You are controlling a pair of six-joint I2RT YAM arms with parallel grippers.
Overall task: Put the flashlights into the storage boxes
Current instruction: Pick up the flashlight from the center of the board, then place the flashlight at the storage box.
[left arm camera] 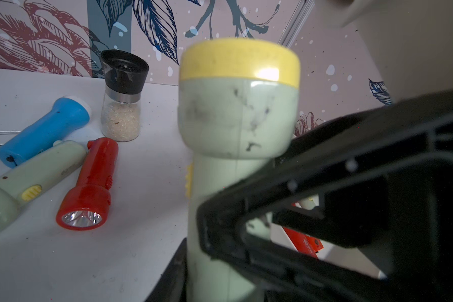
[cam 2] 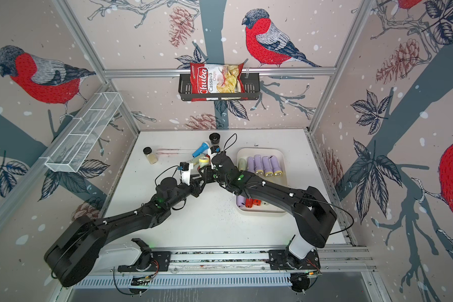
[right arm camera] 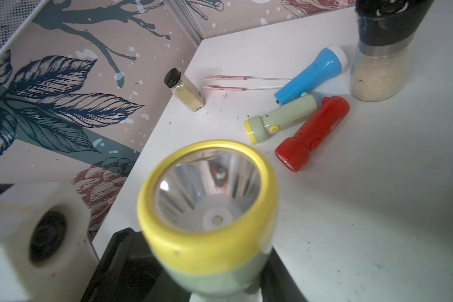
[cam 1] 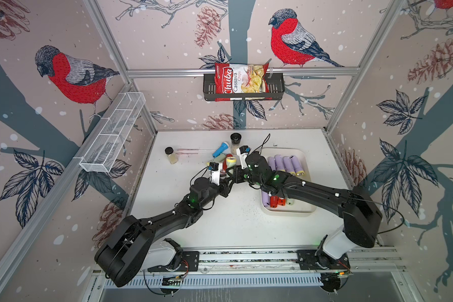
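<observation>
My left arm [cam 1: 165,221] and right arm [cam 1: 322,192] are matte black, boxy shells on rounded white bases [cam 1: 160,252], dotted with green lights [cam 1: 192,200] and small white clips [cam 1: 150,222]. Thin black cables [cam 1: 402,221] loop off them. My left pincer [cam 1: 229,181] and right pincer [cam 1: 232,172] are black ribbed frames, each carrying a white camera block [cam 1: 215,177] with a black cap.

Quick headcount: five lilac flashlights [cam 2: 266,163], four pale green flashlights [right arm camera: 285,119], three red flashlights [right arm camera: 317,128] and one blue flashlight [right arm camera: 309,74]. That's thirteen total, though the right arm [cam 1: 311,191] covers part of the tray [cam 1: 298,210], so more could be under it. Other stuff: two clear black-capped jars [right arm camera: 187,92], two thin pink-handled sticks [right arm camera: 224,78], that one cream tray, one bag of chips [cam 1: 239,79], one black basket [cam 1: 276,87] and one white wire basket [cam 1: 113,136].
</observation>
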